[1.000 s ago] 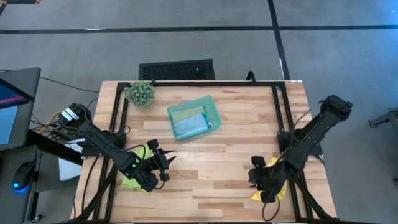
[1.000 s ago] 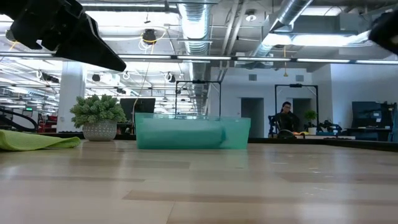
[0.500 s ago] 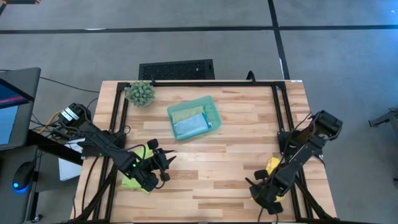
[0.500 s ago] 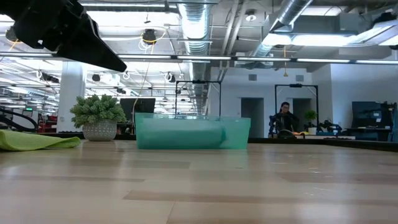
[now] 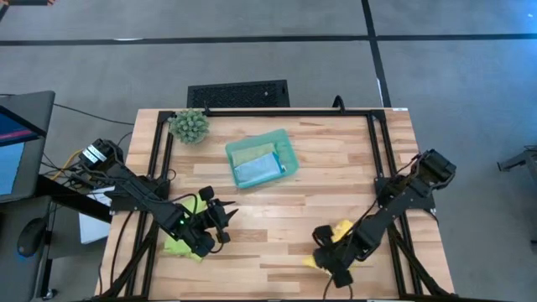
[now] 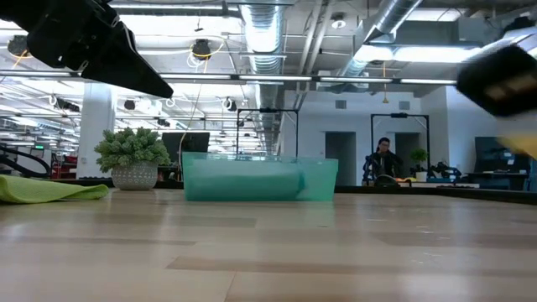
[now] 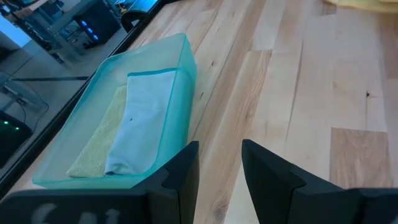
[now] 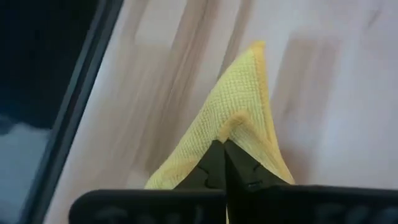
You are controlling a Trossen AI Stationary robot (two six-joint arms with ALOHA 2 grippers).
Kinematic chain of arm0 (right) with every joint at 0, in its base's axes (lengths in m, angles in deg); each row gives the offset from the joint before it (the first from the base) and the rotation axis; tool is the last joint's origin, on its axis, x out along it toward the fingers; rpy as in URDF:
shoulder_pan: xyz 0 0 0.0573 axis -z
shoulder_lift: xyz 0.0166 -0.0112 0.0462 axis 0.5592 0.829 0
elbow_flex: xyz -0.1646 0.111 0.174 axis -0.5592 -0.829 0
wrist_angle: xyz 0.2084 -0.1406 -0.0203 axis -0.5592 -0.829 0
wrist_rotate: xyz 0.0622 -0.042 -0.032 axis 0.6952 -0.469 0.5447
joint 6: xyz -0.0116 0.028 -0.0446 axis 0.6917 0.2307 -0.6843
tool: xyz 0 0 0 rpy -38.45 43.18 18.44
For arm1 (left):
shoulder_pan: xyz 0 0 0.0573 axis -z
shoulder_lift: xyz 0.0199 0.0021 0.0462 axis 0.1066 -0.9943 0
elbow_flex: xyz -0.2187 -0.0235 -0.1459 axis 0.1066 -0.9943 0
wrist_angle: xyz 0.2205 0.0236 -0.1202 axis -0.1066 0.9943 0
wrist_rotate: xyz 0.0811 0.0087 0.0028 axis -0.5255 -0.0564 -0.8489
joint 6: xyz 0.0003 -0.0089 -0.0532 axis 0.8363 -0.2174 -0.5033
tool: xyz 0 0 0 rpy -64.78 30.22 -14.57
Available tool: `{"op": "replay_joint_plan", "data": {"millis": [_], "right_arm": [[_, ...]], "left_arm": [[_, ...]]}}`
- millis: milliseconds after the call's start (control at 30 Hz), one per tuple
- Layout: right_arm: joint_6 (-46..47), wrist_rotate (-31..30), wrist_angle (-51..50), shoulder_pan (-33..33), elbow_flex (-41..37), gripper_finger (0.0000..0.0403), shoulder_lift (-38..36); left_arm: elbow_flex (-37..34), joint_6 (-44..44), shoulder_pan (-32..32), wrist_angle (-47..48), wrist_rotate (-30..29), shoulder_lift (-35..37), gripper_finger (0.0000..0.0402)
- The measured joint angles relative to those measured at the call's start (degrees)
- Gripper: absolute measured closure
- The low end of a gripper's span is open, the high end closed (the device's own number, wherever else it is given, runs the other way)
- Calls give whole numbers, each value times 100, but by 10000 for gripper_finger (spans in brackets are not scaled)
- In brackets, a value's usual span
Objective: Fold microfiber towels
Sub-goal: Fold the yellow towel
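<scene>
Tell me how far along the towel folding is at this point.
Two folded towels, pale sage and light blue, already lie in the teal tray. In hand: the right gripper is shut on the yellow towel, on the table's right side. Left: the lime green towel lies under the waiting left gripper.

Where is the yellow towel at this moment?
In the high view the yellow towel lies near the table's front edge, right of centre, pinched in the shut jaws of the right gripper, far across from the lime green towel.
</scene>
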Motion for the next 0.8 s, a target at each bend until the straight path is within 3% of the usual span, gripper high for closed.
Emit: {"op": "replay_joint_plan", "data": {"millis": [267,333,533,800], "right_arm": [[-900,-2142,487,533,375,383,144],[-920,-2301,811,809,376,382,332],[-953,-1137,1300,1602,604,361,1106],[-1068,274,194,2106,1524,260,1266]], "left_arm": [[-2,169,8,-280,43,0,288],[-2,366,9,-512,92,0,288],[-2,909,9,-1017,340,-2,288],[-7,1309,-16,-1618,336,-482,288]]}}
